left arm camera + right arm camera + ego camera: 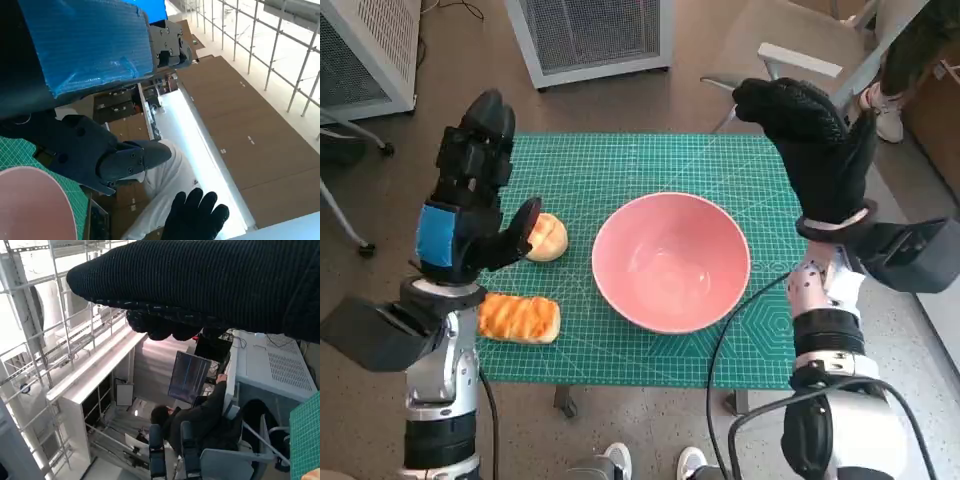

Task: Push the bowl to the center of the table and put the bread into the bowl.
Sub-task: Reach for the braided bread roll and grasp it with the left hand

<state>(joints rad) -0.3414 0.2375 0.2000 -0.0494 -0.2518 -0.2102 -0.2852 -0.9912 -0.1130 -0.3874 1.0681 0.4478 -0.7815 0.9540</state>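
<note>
a: though the pink bowl [671,262] already sits near the middle of the green mat [620,160], would you call the push done?

b: more or less, as a judgement. in the head view it lies a little to the robot's right of the mat's middle, but close enough that i'd count that half as finished or nearly so. the inside of the bowl shows nothing in it.

a: so the bread is what's left.

b: yes. two pieces lie on the mat on the robot's left. a round bun [548,237] is near the bowl's rim but apart from it, and a long striped loaf [519,318] lies near the table's front edge, further from the bowl. neither is in the bowl, neither is held.

a: and the hands?

b: both are lifted above the table. the left hand [470,190], blue tape on its back, is raised over the mat's left edge with its fingers apart and nothing in them; its thumb reaches toward the bun, but whether it touches i can't tell. the right hand [812,150], in the black glove, stands upright beyond the bowl's far right, fingers extended, empty too.

a: which wrist views help?

b: little. both point up at the room; the left wrist view catches part of the bowl and mat.

a: next?

b: likely the left hand going down for a piece of bread.
</note>
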